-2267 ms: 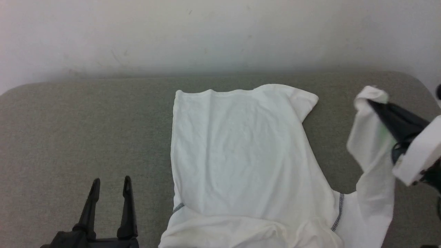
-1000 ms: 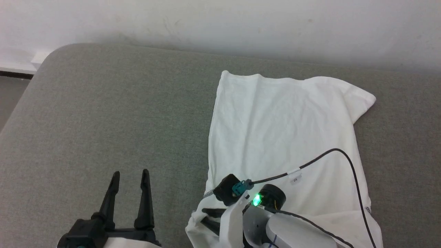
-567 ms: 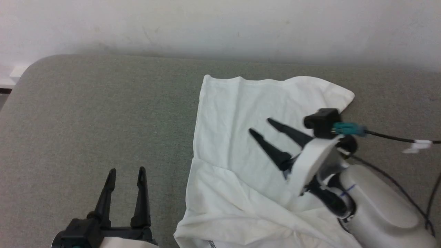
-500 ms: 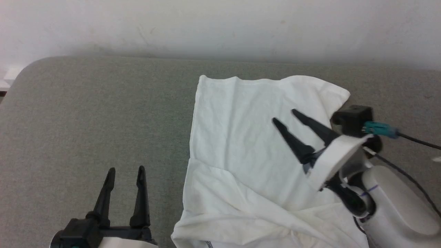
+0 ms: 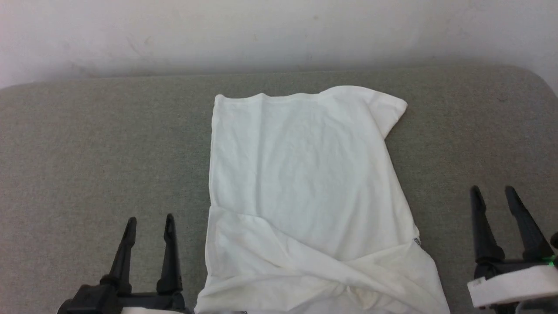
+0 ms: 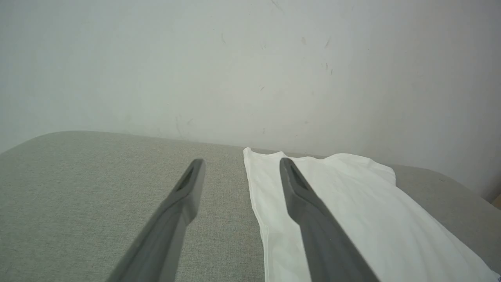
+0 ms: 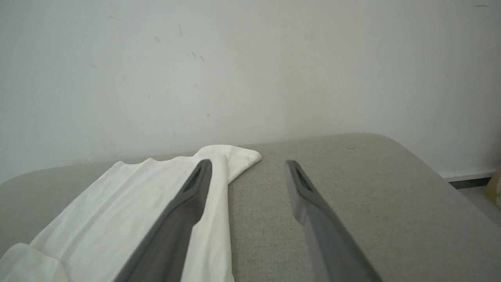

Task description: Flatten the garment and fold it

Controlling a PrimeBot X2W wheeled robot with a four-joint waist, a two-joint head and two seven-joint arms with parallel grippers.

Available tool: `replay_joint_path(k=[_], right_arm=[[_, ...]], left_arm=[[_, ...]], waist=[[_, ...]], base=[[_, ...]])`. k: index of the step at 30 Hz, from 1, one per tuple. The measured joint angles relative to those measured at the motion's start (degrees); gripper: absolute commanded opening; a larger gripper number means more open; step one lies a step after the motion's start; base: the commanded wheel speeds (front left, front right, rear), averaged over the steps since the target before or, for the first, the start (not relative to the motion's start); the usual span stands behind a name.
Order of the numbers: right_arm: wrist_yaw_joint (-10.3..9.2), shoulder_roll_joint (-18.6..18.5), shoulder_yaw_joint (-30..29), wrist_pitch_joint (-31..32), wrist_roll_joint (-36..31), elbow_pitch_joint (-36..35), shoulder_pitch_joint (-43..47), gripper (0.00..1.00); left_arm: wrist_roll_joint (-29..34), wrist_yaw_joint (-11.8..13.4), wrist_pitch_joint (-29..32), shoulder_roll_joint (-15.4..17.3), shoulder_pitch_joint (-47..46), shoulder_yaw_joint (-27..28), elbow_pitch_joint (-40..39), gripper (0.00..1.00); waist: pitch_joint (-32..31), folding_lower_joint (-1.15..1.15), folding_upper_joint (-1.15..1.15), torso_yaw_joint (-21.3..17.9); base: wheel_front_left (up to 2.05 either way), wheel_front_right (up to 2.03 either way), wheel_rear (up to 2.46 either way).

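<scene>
I note left hand (image 5: 150, 219) and right hand (image 5: 492, 190) both wide, empty, flanking garment (image 5: 305, 183) on table (image 5: 87, 152). Risk: cloth bunched at near end; folding over it likely traps creases.

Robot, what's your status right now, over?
Left gripper open, empty, left of the shirt. Right gripper open, empty, right of it. Shirt lies on the grey cushion, sleeve folded across its near end. No obstacle seen.
</scene>
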Motion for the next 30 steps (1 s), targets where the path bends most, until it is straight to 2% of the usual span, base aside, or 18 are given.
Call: replay_joint_path(k=[4,10,14,17,23,30], right_arm=[[-0.01,0.81,-2.5,-3.45,-3.36,0.98,4.17,1.0],[-0.01,0.97,-0.42,-6.05,-2.91,2.44,4.59,1.0],[-0.01,1.0,-0.27,-6.43,-3.5,1.52,3.47,1.0],[-0.01,0.99,-0.22,-6.65,-3.54,-0.36,1.94,1.0],[-0.01,1.01,0.76,-6.9,-4.1,-4.12,-0.43,1.0],[-0.01,1.01,2.38,-6.82,-4.53,-5.99,-4.72,1.0]], left_arm=[[0.09,0.02,-0.59,-0.03,1.37,-0.11,0.49,1.0],[0.69,0.0,-0.65,0.26,1.57,-0.37,0.96,1.0],[1.38,-0.91,1.33,2.48,-1.8,-0.56,0.15,1.0],[1.53,-2.15,4.71,4.78,-7.9,-0.26,-0.74,1.0],[0.64,-6.66,14.66,10.17,-25.4,-0.14,-0.6,1.0],[-1.11,-10.44,26.86,15.5,-48.09,-2.71,6.31,1.0]], waist=[[-0.34,0.0,0.0,-0.9],[-0.78,-0.01,0.0,-1.58],[0.39,0.0,0.0,-1.77],[2.03,0.0,0.0,-1.8],[6.79,0.01,0.0,-1.96],[14.0,0.02,0.0,-2.15]], base=[[0.0,0.0,0.0],[0.0,0.0,0.0],[0.0,0.0,0.0],[0.0,0.0,0.0],[0.0,0.0,0.0],[0.0,0.0,0.0]])
